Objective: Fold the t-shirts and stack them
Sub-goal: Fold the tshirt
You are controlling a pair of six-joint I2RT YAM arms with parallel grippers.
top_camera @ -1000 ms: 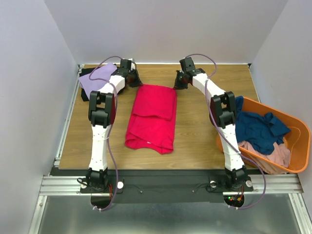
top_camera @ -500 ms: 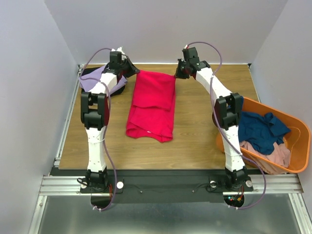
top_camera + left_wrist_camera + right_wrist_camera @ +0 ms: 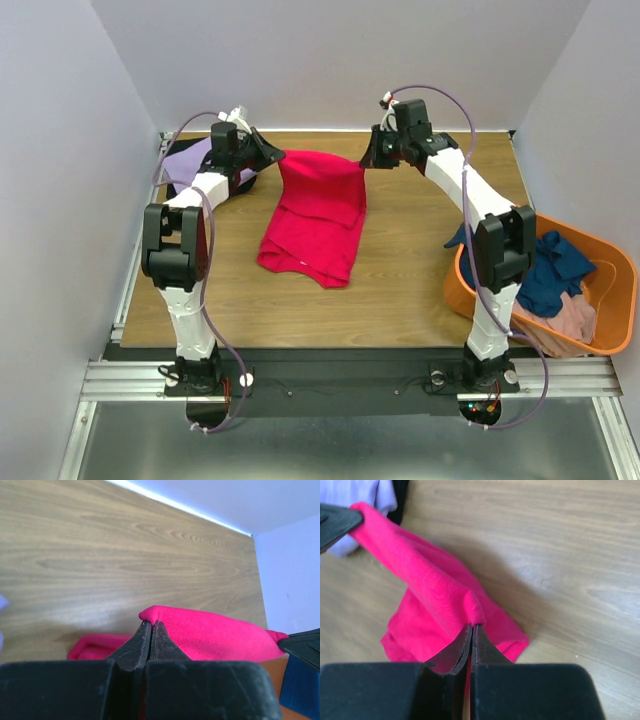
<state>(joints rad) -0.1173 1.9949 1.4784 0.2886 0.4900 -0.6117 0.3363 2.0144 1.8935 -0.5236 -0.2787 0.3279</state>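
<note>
On the wooden surface point(image 3: 400, 270), one crimson-pink t-shirt point(image 3: 315, 215) hangs at 12 o'clock, lower end resting, far corners pinched by two fully closed tools, left point(image 3: 277, 155) and right point(image 3: 368, 160). At 4 o'clock, one arm-blocked orange tub point(image 3: 615, 300) holds one navy shirt point(image 3: 555, 265) and one dusty-pink shirt point(image 3: 575, 320). At 10 o'clock, one lavender shirt point(image 3: 185, 160) hides most of one black shirt point(image 3: 172, 190).
</note>
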